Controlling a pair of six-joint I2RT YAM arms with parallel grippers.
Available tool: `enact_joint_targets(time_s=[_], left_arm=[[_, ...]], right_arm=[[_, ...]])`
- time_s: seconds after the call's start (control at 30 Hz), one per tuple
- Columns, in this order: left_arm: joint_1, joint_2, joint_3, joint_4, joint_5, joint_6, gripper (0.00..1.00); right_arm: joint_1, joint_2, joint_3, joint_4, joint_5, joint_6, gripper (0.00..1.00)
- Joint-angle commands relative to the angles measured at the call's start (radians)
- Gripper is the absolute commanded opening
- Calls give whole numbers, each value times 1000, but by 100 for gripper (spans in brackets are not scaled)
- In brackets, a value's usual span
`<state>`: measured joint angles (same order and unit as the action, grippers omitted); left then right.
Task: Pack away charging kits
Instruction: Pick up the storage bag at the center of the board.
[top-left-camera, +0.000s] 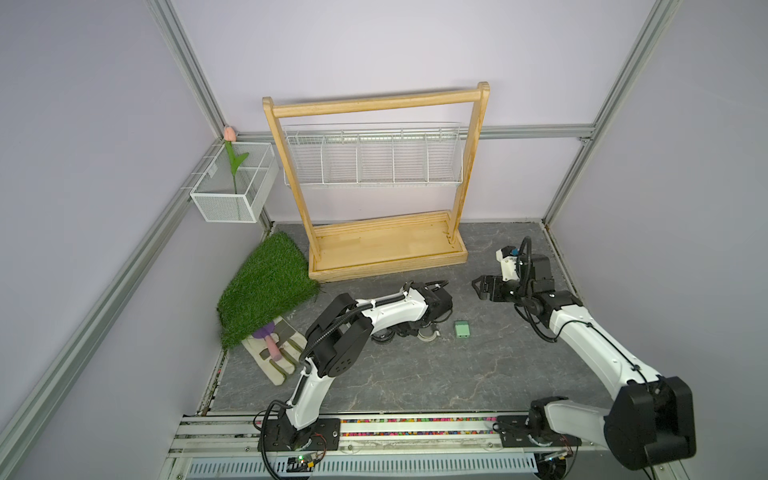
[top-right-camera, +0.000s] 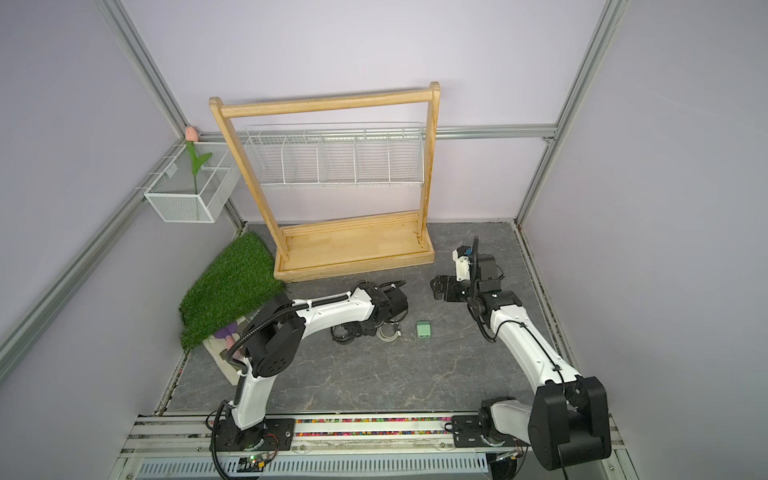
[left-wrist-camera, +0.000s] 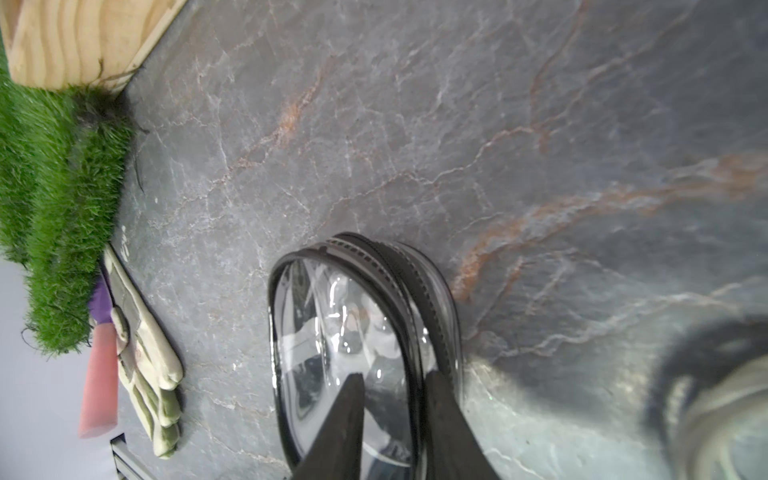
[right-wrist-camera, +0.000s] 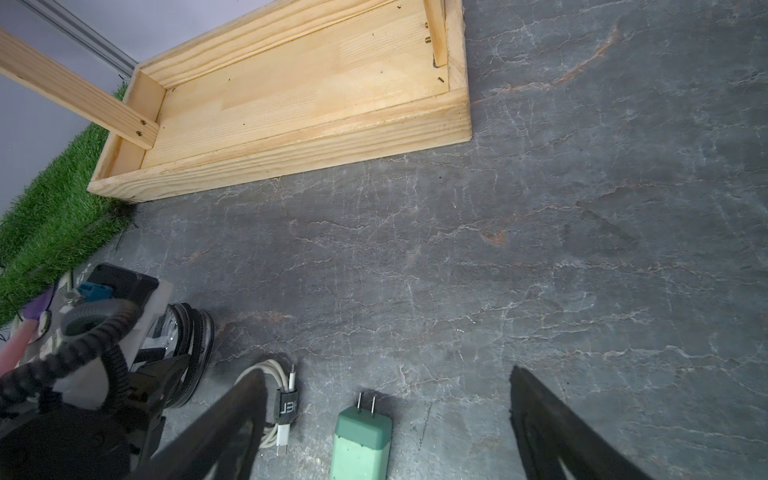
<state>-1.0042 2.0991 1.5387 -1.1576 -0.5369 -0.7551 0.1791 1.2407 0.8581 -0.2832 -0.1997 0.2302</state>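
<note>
A mint-green charger block (top-left-camera: 461, 329) (top-right-camera: 423, 329) lies flat on the grey slab, its prongs showing in the right wrist view (right-wrist-camera: 361, 440). A coiled white cable (top-left-camera: 430, 334) (right-wrist-camera: 278, 399) with a black strap lies just left of it. Left of the cable is the oval clear pouch (top-left-camera: 382, 336) (left-wrist-camera: 345, 324) with its black rim. My left gripper (left-wrist-camera: 397, 376) is down on it, and its two fingers pinch the rim and clear wall. My right gripper (top-left-camera: 478, 286) (right-wrist-camera: 386, 372) hangs open above the slab, behind and to the right of the charger, holding nothing.
A wooden stand (top-left-camera: 386, 249) with a tray base and a white wire basket (top-left-camera: 374, 158) stands at the back. At the left are a grass mat (top-left-camera: 266, 286) and a glove (top-left-camera: 278, 357) with a pink-handled tool. A mesh box (top-left-camera: 232, 187) with a tulip hangs on the left wall.
</note>
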Motion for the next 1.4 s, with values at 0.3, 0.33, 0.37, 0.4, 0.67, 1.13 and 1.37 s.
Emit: enact_joint_targets(time_s=[0.3, 0.33, 0.37, 0.4, 0.67, 1.13, 1.37], left_arm=[[1, -50, -24, -29, -34, -25, 0], [1, -55, -24, -32, -31, -22, 0], [1, -62, -22, -35, -24, -19, 0], [1, -71, -22, -40, -19, -14, 0], [28, -164, -68, -14, 40, 7, 0], [59, -314, -200, 89, 110, 10, 0], [62, -358, -226, 104, 118, 2, 0]], right_arm=[[-1, -4, -18, 34, -30, 14, 95], [0, -4, -15, 28, -40, 16, 95], [2, -6, -14, 19, -56, 19, 96], [6, -10, -14, 11, -70, 24, 97], [179, 13, -20, -104, -98, 88, 73], [469, 233, -1, -148, 49, 196, 51], [476, 353, 66, -110, 67, 201, 51]])
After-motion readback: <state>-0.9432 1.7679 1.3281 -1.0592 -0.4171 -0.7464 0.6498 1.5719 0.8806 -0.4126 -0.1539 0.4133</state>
